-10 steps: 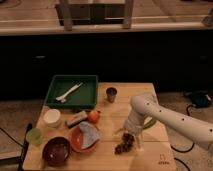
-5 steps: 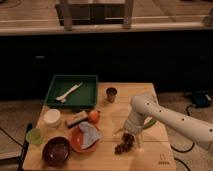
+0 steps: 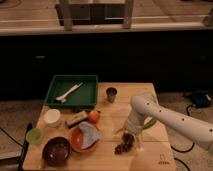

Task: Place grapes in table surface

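While my arm [image 3: 172,119] reaches in from the right, gripper [image 3: 131,134] points down over the table surface [image 3: 105,159] | grapes [image 3: 124,145] lie on the wood right at its tip, just below-left | grip state: open | dark cup [image 3: 111,94] well beyond it, up-left

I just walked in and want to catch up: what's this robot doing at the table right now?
A white robot arm reaches over the table, its gripper low, right above the grapes, which lie on the table surface near the front edge. It is not holding them. A green tray and a dark bowl sit farther left.
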